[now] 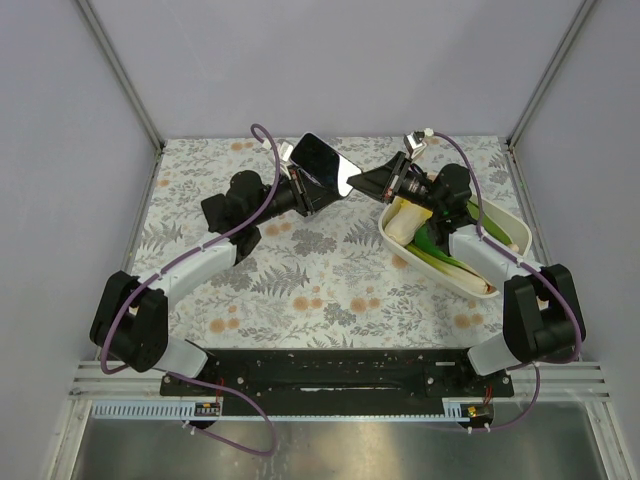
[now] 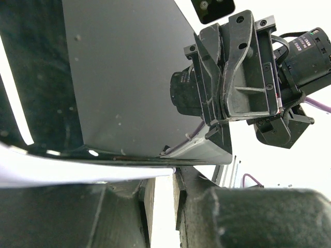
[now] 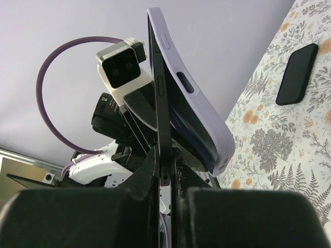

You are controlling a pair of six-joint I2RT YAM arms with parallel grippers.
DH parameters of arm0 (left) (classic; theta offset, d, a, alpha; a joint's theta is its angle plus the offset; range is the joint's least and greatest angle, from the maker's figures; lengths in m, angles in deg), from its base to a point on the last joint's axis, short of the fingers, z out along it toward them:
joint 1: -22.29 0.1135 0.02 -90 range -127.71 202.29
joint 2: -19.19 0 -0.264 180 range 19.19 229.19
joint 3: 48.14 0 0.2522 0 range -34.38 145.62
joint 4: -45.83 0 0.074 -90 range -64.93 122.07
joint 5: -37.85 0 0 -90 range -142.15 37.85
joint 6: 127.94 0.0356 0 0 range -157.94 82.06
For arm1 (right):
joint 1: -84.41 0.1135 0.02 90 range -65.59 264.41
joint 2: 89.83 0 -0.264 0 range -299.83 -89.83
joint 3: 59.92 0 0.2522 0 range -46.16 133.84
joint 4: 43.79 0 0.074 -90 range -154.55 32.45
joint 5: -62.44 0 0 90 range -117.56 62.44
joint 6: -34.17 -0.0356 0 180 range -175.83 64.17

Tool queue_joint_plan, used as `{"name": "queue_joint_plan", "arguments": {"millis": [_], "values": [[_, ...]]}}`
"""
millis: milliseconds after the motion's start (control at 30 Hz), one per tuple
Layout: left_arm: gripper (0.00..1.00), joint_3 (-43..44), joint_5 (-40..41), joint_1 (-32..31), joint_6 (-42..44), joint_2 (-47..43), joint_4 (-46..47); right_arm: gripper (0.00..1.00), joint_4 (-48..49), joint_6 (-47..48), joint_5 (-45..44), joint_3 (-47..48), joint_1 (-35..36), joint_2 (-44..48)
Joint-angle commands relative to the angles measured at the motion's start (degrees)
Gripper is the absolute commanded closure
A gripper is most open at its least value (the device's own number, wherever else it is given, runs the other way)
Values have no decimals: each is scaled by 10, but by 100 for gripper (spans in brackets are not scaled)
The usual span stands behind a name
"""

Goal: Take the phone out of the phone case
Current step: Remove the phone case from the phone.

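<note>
The phone (image 1: 322, 160), a black glossy slab, is held up in the air between my two arms at the back of the table. In the right wrist view the phone (image 3: 158, 93) is edge-on, and the lilac phone case (image 3: 201, 103) bows away from it on the right. My right gripper (image 3: 168, 170) is shut on the phone's thin lower edge. In the top view the right gripper (image 1: 352, 183) meets the phone from the right. My left gripper (image 2: 164, 186) is nearly shut at the case's pale rim (image 2: 77, 173), under the dark screen (image 2: 119, 77).
A white tub (image 1: 510, 222) with white and green vegetables lies under my right arm at the right side of the floral cloth (image 1: 330, 280). A second black phone (image 3: 296, 74) lies flat on the cloth. Grey walls and metal posts enclose the table.
</note>
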Motion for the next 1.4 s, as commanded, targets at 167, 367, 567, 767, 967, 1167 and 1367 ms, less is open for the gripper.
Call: {"name": "queue_joint_plan", "arguments": {"millis": [167, 367, 567, 767, 967, 1167, 1367], "values": [[100, 10, -66, -27, 65, -6, -36, 100, 14, 9, -9, 27, 9, 42], [100, 19, -92, -31, 64, -8, -29, 100, 25, 24, -6, 21, 8, 40], [100, 9, -74, -23, 47, -5, -25, 100, 28, 24, 4, 35, 8, 42], [100, -9, -51, 8, 39, 11, -26, 100, 25, 24, 8, 32, 5, 67], [100, -22, -44, 31, 36, 13, -17, 100, 15, 27, 12, 32, -2, 83], [100, -25, -50, 51, 33, 3, -13, 100, -5, 39, 14, 27, -12, 93], [100, -36, -66, 78, 34, -12, -13, 100, -36, 63, 16, 19, -24, 103]]}}
